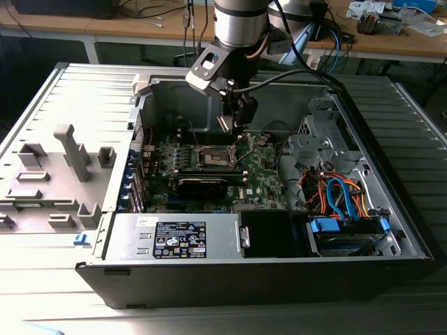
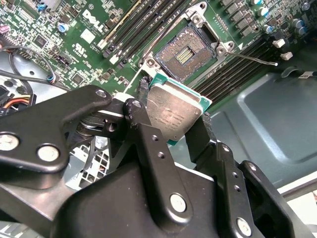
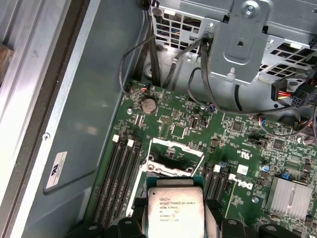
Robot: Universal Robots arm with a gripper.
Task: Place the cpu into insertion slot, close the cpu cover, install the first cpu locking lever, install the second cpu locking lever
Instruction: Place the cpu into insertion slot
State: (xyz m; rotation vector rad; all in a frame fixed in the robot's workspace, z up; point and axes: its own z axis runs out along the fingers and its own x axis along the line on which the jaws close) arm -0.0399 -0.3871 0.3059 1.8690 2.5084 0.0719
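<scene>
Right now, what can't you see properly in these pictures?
The chip: underside faces away in both wrist views; one edge cut off in the first wrist view.
The socket: pins too small in the exterior view.
The gripper: what it holds is too small in the exterior view.

Arm point(image 1: 241, 21): silver cylindrical wrist, black cable point(image 1: 286, 71) trailing off above the jaws. Gripper point(image 2: 174, 103): matte black link bars behind the jaws, silver screws point(image 2: 177, 201) at pivots.

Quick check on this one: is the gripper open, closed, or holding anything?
Gripper: closed on the cpu, which is held clear of the empty insertion slot.
</scene>
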